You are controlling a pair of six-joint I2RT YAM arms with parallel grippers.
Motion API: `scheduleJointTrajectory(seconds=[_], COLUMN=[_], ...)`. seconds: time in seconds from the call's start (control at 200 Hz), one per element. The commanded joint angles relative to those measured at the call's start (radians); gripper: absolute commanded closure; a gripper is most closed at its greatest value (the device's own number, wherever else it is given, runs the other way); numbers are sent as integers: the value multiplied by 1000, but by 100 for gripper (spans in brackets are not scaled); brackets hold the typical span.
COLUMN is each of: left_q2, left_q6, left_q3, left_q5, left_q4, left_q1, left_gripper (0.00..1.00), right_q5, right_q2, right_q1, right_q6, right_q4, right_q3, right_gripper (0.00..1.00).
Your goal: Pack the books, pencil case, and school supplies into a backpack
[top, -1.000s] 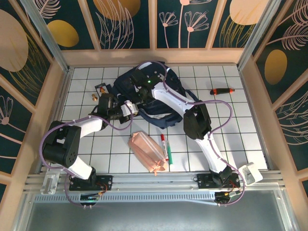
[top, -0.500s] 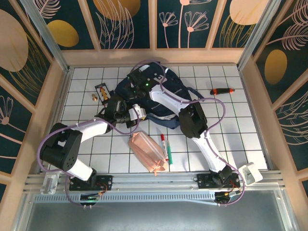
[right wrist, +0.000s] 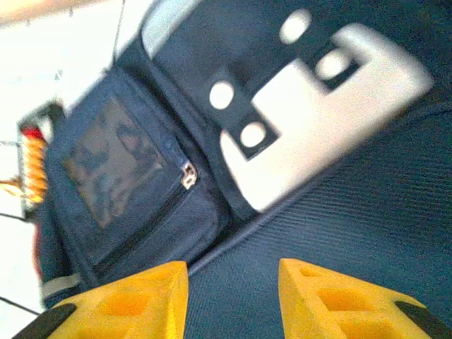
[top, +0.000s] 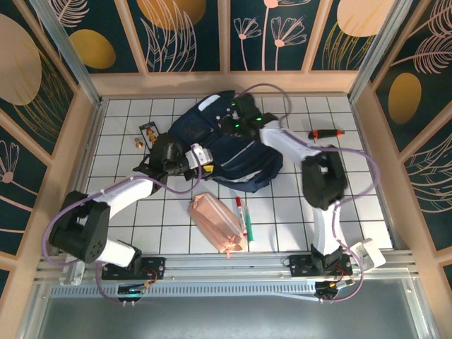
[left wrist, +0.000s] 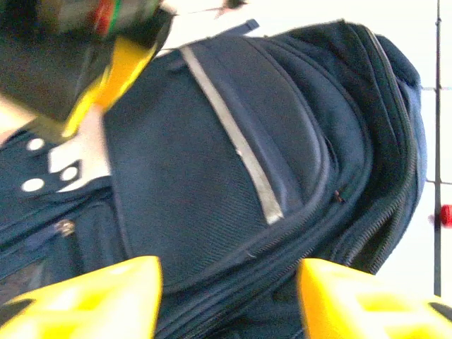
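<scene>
The dark navy backpack [top: 229,150] lies at the middle back of the table. My left gripper [top: 200,155] stands open at its left side, its yellow fingertips [left wrist: 85,296] apart over a zipped seam of the backpack [left wrist: 233,162]. My right gripper [top: 239,124] is open above the backpack's top part, over the fabric beside a grey-white patch [right wrist: 318,120] and a zipped pocket [right wrist: 134,183]. The pink pencil case [top: 217,224] lies in front of the backpack, with the red-capped marker pen [top: 242,216] just to its right. The books are out of view.
A red-and-black handled tool [top: 325,133] lies at the back right. At the back left, next to the backpack, sits a small black card with orange pieces [top: 149,132]. Wooden walls [top: 367,141] close in the tiled table.
Both grippers were shut and now stand open. The backpack has stayed in about the same place. The right arm swung right and the left gripper stayed at the backpack's left side.
</scene>
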Motion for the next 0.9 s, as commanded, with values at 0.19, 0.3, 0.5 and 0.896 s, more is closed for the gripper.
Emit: scheduleJointTrajectory(seconds=[0.19,0.3,0.5,0.896], left_q2=[34,13,-43,219], left_q6=[-875,-1214,-1707,-1851], left_q3=[296,280,106,171], left_q5=[-759,-564,-367,-340], left_q4=[-306,-375,-404,-413], left_q1=[17,16,-10,-32], left_gripper=[29,17,16,11], right_q5=[11,58,-24,112], right_q2=[-361,-435,-437,-272], right_q1=[190,243,330,442], right_q6=[280,201,172,261], right_q4=[-105,-106,-106,53], right_q3=[-277,-374,-444,-458], right_gripper=[58,55,47,42])
